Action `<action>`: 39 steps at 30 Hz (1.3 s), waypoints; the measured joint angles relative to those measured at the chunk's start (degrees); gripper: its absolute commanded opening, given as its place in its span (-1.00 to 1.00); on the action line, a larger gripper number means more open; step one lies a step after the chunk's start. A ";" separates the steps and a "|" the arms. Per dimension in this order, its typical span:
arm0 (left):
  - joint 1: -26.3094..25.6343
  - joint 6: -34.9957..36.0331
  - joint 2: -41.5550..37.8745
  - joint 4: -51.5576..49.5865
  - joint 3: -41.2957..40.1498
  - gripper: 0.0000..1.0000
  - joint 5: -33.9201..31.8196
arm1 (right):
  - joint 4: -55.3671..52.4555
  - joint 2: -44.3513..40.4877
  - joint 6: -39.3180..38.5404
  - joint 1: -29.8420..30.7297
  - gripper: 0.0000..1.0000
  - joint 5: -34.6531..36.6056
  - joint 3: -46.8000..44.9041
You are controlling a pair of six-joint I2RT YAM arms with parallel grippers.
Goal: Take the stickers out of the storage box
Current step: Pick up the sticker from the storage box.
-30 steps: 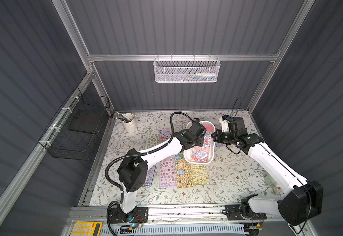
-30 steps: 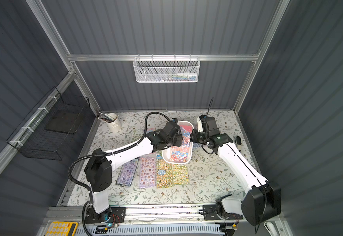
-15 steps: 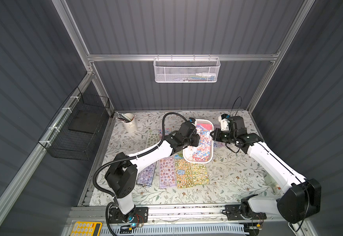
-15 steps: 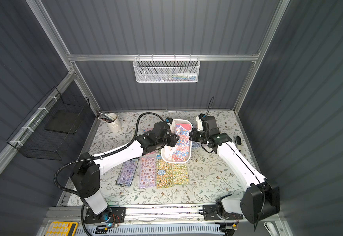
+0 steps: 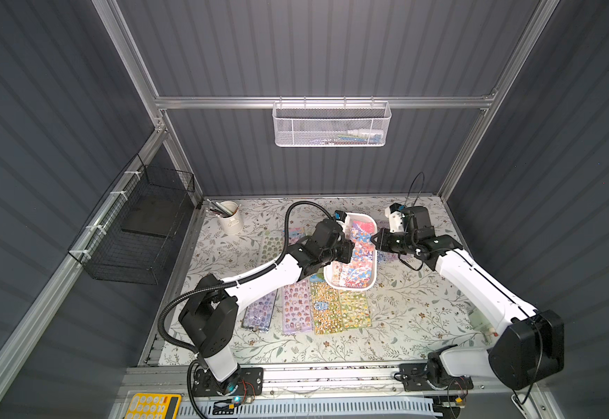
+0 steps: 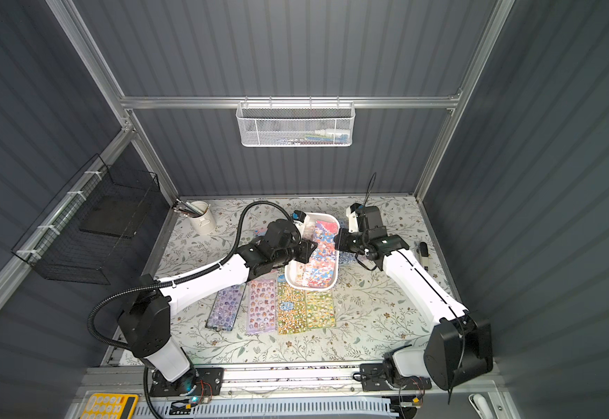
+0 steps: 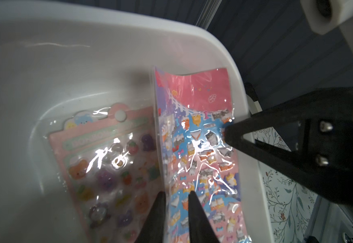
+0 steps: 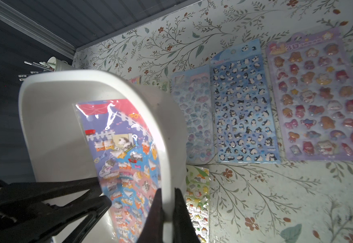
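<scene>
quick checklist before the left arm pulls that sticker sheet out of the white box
1. Hold of right pincer on storage box wall: ok.
2. Fingers of left pincer straddling cat sticker sheet edge: ok.
3. Firm closure of left pincer on that sheet: cannot tell.
4. Neighbouring pink sticker sheet outside the grip: cannot tell.
5. Emptying of storage box: not ok, sheets lie inside.

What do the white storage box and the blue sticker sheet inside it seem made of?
The storage box: probably moulded plastic, smooth, slightly glossy; rounded rim, soft sheen. The sticker sheet: likely printed card under clear glossy film; sharp crinkled highlights.
</scene>
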 measured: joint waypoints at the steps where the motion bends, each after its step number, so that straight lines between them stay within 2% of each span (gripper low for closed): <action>1: 0.00 0.07 0.00 0.09 0.00 -0.68 -0.02 | 0.09 0.24 0.00 -0.02 -1.00 -0.13 0.00; 8: 0.00 1.05 0.11 0.09 0.02 -0.99 -0.79 | 0.09 0.37 0.02 -0.07 -1.00 -0.35 0.02; 21: -0.02 1.05 0.20 -2.27 1.53 -1.00 -2.54 | 0.09 0.24 0.00 -0.07 -1.00 -0.33 0.02; 32: -0.02 1.53 -9.55 -8.24 3.98 -1.00 -4.07 | 0.11 0.28 0.00 -0.61 -1.00 -1.03 0.02; 39: 0.76 1.40 -12.50 -13.00 7.26 -1.00 -5.38 | -0.42 0.28 0.00 -1.16 -1.00 -1.44 0.02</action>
